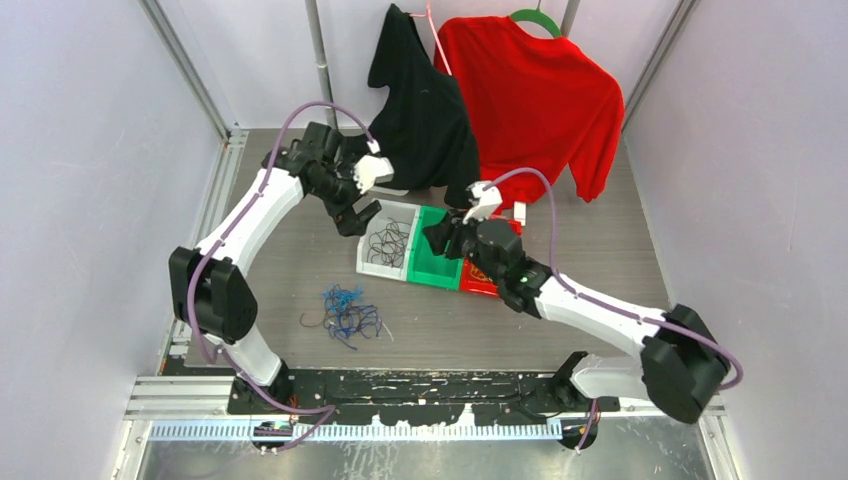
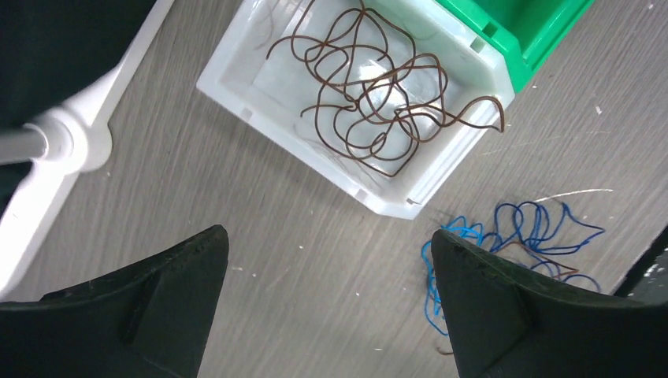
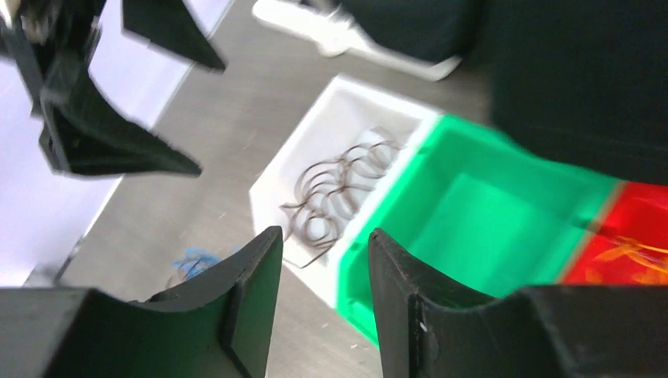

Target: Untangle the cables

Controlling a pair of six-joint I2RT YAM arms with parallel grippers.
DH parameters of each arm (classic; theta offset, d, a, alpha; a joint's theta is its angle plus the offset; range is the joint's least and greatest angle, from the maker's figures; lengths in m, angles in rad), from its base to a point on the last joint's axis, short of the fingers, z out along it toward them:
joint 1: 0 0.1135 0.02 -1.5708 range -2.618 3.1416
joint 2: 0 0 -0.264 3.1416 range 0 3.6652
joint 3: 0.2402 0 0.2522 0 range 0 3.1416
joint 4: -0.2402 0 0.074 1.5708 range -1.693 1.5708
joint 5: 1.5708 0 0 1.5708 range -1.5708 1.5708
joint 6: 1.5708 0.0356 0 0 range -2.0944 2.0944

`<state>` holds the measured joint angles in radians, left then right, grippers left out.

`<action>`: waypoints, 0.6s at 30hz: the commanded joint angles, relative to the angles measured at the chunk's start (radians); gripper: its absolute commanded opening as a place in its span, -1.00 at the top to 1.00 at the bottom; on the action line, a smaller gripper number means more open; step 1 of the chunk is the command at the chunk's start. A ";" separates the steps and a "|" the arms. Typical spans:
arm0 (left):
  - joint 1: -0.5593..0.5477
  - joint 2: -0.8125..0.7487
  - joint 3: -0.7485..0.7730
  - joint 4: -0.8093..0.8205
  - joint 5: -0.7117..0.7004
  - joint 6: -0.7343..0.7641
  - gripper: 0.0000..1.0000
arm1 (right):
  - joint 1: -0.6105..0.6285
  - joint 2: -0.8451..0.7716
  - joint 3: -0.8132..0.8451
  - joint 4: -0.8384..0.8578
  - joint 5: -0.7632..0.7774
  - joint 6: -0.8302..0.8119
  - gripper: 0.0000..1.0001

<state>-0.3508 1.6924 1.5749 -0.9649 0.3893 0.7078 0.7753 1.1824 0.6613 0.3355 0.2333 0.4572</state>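
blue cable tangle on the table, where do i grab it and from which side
Pinch one of the open loops sticking out of the blue tangle, coming straight down from above. It lies flat on the table, and those loops sit clear of the dense middle, leaving room either side.

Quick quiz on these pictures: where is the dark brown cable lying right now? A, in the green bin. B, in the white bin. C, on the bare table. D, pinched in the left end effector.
B: the dark brown cable lies coiled inside the white bin, one loop poking over its rim, while the left end effector stands open and holds nothing.
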 commanded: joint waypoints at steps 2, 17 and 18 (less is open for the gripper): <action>0.112 -0.118 0.015 -0.065 0.116 -0.090 -0.99 | -0.003 0.160 0.123 0.101 -0.449 0.087 0.04; 0.298 -0.371 -0.366 -0.297 0.223 0.178 -1.00 | -0.070 0.603 0.513 -0.173 -0.537 -0.006 0.58; 0.299 -0.386 -0.398 -0.310 0.208 0.215 -0.98 | -0.071 0.626 0.541 -0.193 -0.522 -0.015 0.61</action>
<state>-0.0544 1.3640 1.2491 -1.1713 0.5869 0.7658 0.7021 1.7550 1.0668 0.2192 -0.3161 0.5098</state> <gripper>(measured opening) 0.997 0.221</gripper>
